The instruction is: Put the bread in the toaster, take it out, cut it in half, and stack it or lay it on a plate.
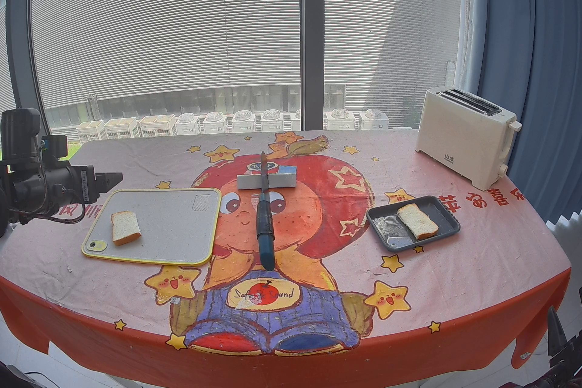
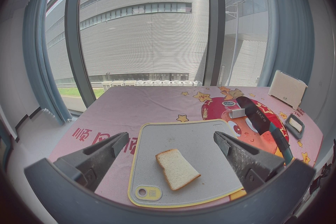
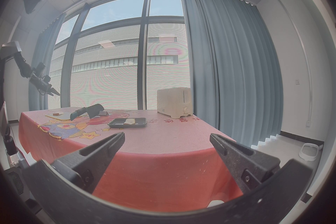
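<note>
Spread wide and empty, the left gripper (image 2: 170,136) is held beside the cutting board (image 2: 199,133) bearing one bread piece (image 2: 177,168); another piece (image 1: 417,220) is laid on the tray (image 1: 385,224); the right gripper (image 3: 167,136) is likewise spread.

I see the knife (image 1: 265,213) at the middle of the table (image 1: 485,262), its blade seemingly propped across a small rest (image 1: 267,179) at 12 o'clock. The cutting board (image 1: 170,231) lies at the knife's 9 o'clock, with one bread piece (image 1: 125,227) on its left part. The tray (image 1: 385,225) lies at 3 o'clock and holds a second piece (image 1: 417,220). The toaster (image 1: 467,134) stands at 2 o'clock, behind the tray.
</note>
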